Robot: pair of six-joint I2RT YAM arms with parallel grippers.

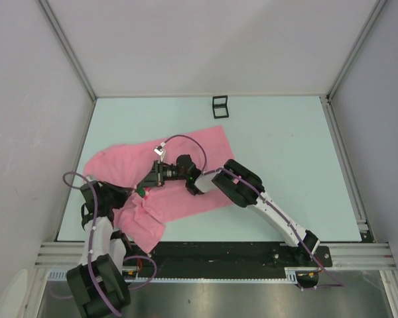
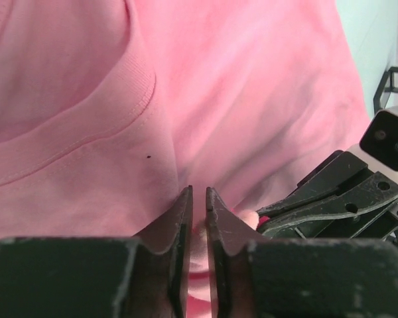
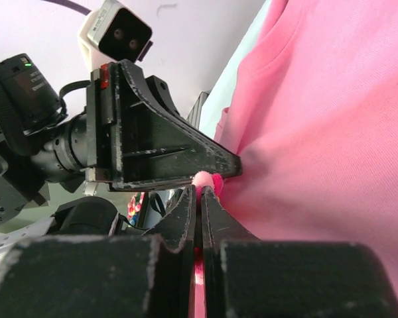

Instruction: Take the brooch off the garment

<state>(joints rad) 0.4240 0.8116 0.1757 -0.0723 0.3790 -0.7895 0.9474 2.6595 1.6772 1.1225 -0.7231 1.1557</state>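
Observation:
The pink garment [image 1: 186, 149] lies spread across the left and middle of the table, with a rumpled end at the near left. It fills the left wrist view [image 2: 239, 79] and the right side of the right wrist view [image 3: 331, 132]. The tiny brooch [image 3: 204, 179], green with pink and red parts, is held over the cloth. My right gripper [image 3: 200, 192] is shut on it. The brooch also shows in the left wrist view [image 2: 252, 217]. My left gripper [image 2: 199, 192] is nearly shut, with its fingertips at the brooch. Both grippers meet over the garment, the left [image 1: 138, 193] and the right [image 1: 148, 184].
A small black square frame box [image 1: 219, 106] stands at the table's far edge, beyond the garment; it also shows in the left wrist view [image 2: 391, 83]. Grey walls with metal rails [image 1: 73, 59] enclose the pale green table [image 1: 285, 152] on three sides.

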